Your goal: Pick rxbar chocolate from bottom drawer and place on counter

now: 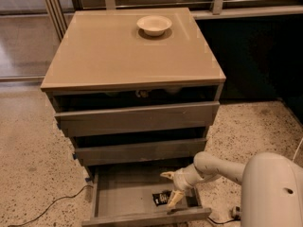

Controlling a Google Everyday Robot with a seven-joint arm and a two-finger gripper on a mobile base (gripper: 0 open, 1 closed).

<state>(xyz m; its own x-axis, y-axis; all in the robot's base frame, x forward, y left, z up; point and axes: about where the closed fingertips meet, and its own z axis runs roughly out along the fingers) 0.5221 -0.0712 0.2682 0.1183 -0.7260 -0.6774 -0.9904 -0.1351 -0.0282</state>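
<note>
One broad, glossy tan desk (118, 56) is topping the drawer cabinet in the middle of the scene and is carrying a cream bowl (154, 24) near its far edge. The robot's white body (272, 193) is filling the near right corner. Below two upper drawers (137, 118), the bottom drawer (120, 200) is standing pulled out toward the near side, its grey floor showing. The white arm (218, 167) is reaching leftward from the body and angling down at the wrist into the right part of that drawer. The end effector (167, 189) is hanging over the drawer floor with its two fingers spread wide, one pointing left and the other pointing down, gripping nothing. The rxbar chocolate (161, 198) is lying flat on the drawer floor near the front right, just left of the lower finger; I cannot tell whether they are touching.
</note>
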